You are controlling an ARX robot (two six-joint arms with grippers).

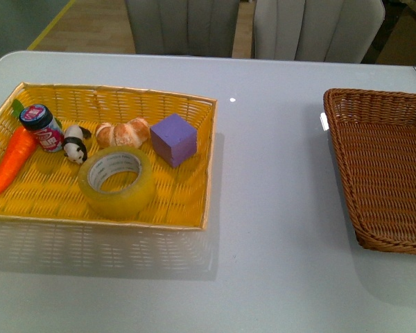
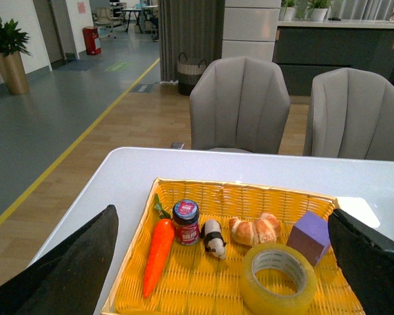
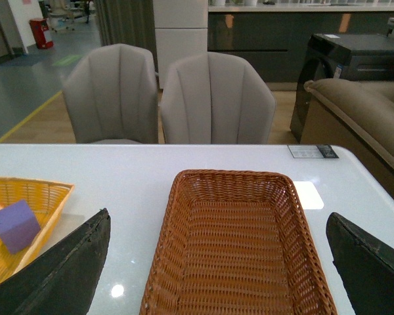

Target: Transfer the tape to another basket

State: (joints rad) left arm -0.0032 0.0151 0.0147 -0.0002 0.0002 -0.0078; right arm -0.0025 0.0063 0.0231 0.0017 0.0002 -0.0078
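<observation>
- The tape [image 1: 116, 182] lies flat, hole upward, in the near-right part of the yellow basket [image 1: 209, 166], close to its near rim.
- Just beyond it on the far side sit a bread roll [image 1: 123, 132] and a purple cube [image 1: 173, 139]. A panda figure [image 1: 75, 143], a small jar [image 1: 41, 127] and a carrot [image 1: 12, 161] lie further left.
- The brown basket [image 1: 347, 180] stands well apart at the right of the table [image 1: 277, 229], and nothing shows inside it.
- The left gripper [image 2: 222, 215] is held back on the near side of the yellow basket with its fingers [image 2: 79, 262] spread wide and holding nothing.
- The right gripper [image 3: 217, 215] is likewise spread wide and unloaded, held back on the near side of the brown basket. Neither arm shows in the front view.
- We judge the roll light and stiff: the cardboard core should resist squeezing, but the glossy outer film looks slippery.
- We would take hold across the ring's wall, one finger down the hole and one outside, on the near or left side, away from the cube.
- A lift should go straight up until the roll clears the yellow rim, which could catch it on a sideways drag.
- The open table between the baskets gives free room. The brown basket's sloped left wall is the next edge to clear.
- The left arm is nearer the tape. We cannot tell whether it reaches the brown basket.
</observation>
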